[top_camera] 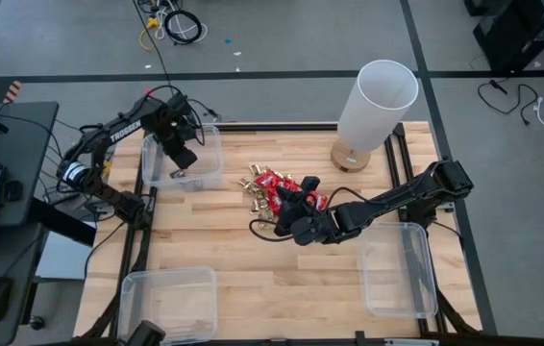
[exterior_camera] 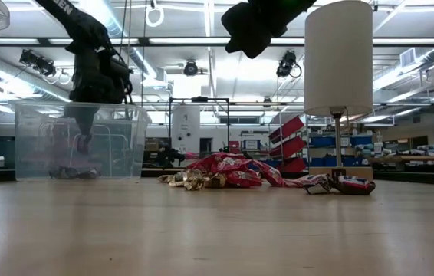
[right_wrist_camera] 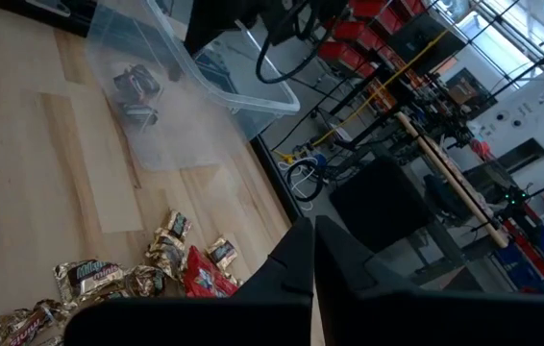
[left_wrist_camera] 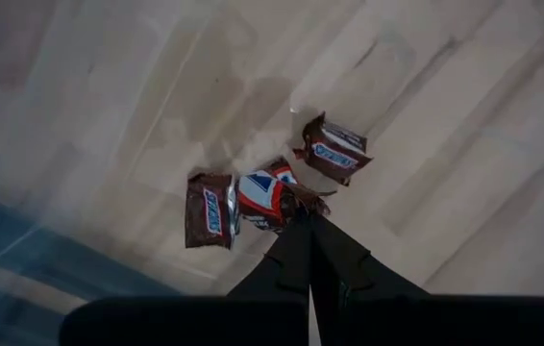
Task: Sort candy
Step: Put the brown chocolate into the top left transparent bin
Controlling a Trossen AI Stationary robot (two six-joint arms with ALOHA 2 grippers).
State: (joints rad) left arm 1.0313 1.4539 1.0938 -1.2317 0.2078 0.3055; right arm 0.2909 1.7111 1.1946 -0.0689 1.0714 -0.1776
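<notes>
Candy (top_camera: 277, 187) heaped mid-table, three bars already in the far-left bin (top_camera: 205, 159).
The right gripper (top_camera: 286, 211) hovers closed and empty high above the pile; the left gripper (top_camera: 182, 159), fingers together, sits inside that bin.

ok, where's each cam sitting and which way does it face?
High: overhead, straight down; both arms, candy pile, lamp.
Low: table height, level across; pile, arms from above.
Left wrist: down into the bin, shut left gripper over brown bars.
Right wrist: shut right gripper above pile.
Shared: right wrist also sees that bin.
</notes>
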